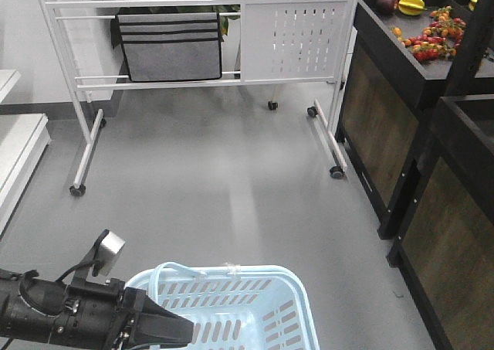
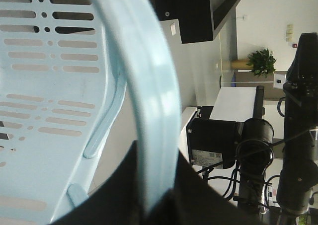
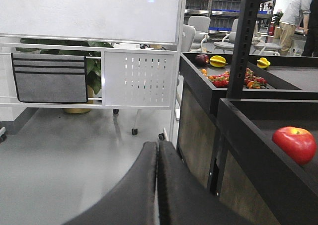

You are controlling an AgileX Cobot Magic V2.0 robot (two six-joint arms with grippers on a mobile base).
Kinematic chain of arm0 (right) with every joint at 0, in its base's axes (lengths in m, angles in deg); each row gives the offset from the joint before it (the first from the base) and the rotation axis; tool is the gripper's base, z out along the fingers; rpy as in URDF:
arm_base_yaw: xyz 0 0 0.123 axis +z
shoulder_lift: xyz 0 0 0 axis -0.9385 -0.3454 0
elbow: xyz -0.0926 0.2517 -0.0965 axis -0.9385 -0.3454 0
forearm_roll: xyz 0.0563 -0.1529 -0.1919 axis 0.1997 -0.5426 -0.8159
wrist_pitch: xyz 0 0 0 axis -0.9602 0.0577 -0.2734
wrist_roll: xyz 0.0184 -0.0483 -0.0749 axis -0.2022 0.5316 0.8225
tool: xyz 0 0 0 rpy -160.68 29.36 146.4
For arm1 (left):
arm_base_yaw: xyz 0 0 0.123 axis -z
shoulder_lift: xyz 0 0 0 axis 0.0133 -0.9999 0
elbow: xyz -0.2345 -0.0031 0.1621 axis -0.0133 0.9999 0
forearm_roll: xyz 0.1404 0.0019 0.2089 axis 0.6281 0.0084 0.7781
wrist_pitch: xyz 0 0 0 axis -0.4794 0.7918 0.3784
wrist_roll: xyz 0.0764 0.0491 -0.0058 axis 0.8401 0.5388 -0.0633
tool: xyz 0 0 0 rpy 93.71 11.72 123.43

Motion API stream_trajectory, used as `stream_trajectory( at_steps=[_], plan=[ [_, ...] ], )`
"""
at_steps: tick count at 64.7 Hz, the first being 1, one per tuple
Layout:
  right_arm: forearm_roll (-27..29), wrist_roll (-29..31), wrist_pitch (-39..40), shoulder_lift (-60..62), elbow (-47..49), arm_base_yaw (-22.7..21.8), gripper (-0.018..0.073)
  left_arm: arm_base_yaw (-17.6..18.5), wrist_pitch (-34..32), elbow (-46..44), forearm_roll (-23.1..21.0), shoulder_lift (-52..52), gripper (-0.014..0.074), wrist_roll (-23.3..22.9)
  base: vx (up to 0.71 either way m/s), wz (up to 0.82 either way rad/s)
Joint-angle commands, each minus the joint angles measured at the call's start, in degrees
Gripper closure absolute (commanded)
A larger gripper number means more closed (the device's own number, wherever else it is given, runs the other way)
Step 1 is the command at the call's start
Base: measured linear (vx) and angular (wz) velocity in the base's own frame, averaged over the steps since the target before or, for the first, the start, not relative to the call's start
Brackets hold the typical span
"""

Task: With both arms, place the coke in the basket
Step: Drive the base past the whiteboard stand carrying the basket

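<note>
Pinching with the left fingers [image 2: 117,195] on one thin loop handle [image 2: 151,86] of the basket [image 1: 224,288], one dark finger at each side of the pale blue band. Reaching to the basket's left rim with the left arm [image 1: 54,315], black, with a small silver knob [image 1: 110,244] standing just above it. Pressed flat together at the right fingers [image 3: 179,190], with nothing between them (no telling where these hang relative to the basket). Cannot tell where the coke is.

Beyond the basket, across the grey floor [image 1: 216,180], a white stand [image 1: 293,37] on wheels, with a grey pocket organiser [image 1: 170,47] hung on its rails. To the right of the basket, dark shelves [image 1: 394,72] with small fruit [image 1: 436,37] on top. In the right wrist view, one red apple [image 3: 294,143] lying on the nearer of these shelves.
</note>
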Motion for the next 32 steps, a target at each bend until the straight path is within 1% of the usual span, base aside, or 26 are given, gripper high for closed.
stream_trajectory(
  at_steps=[1, 32],
  plan=[
    [-0.13, 0.23, 4.01, 1.01, -0.62, -0.36, 0.0568, 0.19, 6.12, -0.94, -3.07, 2.12, 0.0603, 0.52, 0.18, 0.05],
    [-0.13, 0.23, 4.01, 1.01, -0.62, -0.36, 0.0568, 0.19, 6.12, -0.94, -3.07, 2.12, 0.0603, 0.52, 0.19, 0.03]
  ],
)
